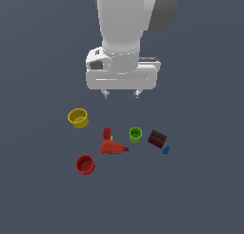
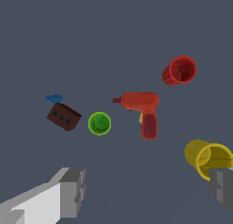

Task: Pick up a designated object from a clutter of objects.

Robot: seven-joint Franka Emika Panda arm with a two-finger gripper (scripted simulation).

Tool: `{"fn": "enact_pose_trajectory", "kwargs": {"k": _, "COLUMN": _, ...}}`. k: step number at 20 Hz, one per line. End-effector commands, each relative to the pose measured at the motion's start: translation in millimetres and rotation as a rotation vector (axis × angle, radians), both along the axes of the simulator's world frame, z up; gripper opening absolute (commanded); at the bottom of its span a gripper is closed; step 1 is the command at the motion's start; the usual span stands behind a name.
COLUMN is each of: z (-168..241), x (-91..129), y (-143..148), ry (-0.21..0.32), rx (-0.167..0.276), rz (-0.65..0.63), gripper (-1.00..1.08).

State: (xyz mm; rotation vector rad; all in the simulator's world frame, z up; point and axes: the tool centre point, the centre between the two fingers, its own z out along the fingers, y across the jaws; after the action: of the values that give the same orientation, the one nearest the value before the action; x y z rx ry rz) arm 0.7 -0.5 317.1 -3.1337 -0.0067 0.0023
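The small lime-green cup (image 1: 135, 134) stands upright on the grey floor, between the red drill-shaped toy (image 1: 111, 143) and the dark brown box (image 1: 157, 139). In the wrist view the green cup (image 2: 99, 123) shows its darker green inside. My gripper (image 1: 121, 93) hangs well above the clutter, open and empty, its fingers (image 2: 73, 191) wide apart. It is apart from the cup, offset toward the exterior view's left and farther back.
A yellow cup (image 1: 78, 118) lies at the exterior view's left and a red cup (image 1: 85, 164) nearer the front. A tiny blue piece (image 1: 166, 150) sits beside the brown box. In the wrist view the yellow cup (image 2: 207, 157) is close to one finger.
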Motion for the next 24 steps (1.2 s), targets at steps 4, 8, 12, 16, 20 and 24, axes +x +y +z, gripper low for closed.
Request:
{"fn": "enact_pose_trajectory", "kwargs": {"k": 4, "z": -2.1, "x": 0.0, "y": 3.2, "ry": 0.001, "rx": 0.000, "rz": 0.012, "gripper": 1.00}}
{"fn": "enact_pose_trajectory", "kwargs": {"k": 8, "z": -9.7, "x": -0.2, "y": 15.1, "ry": 0.006, "rx": 0.000, "rz": 0.055, "gripper": 1.00}}
{"fn": "enact_pose_trajectory", "kwargs": {"k": 12, "z": -12.2, "x": -0.3, "y": 19.4, "ry": 0.007, "rx": 0.000, "rz": 0.069, "gripper": 1.00}}
{"fn": "enact_pose_trajectory", "kwargs": {"k": 16, "z": -12.7, "x": 0.0, "y": 18.4, "ry": 0.007, "rx": -0.001, "rz": 0.071, "gripper": 1.00}}
{"fn": "enact_pose_trajectory", "kwargs": {"k": 20, "z": -18.1, "x": 1.2, "y": 19.5, "ry": 0.006, "rx": -0.003, "rz": 0.098, "gripper": 1.00}}
{"fn": "enact_pose_trajectory", "kwargs": {"k": 24, "z": -27.9, "x": 3.4, "y": 21.1, "ry": 0.006, "rx": -0.006, "rz": 0.148, "gripper": 1.00}}
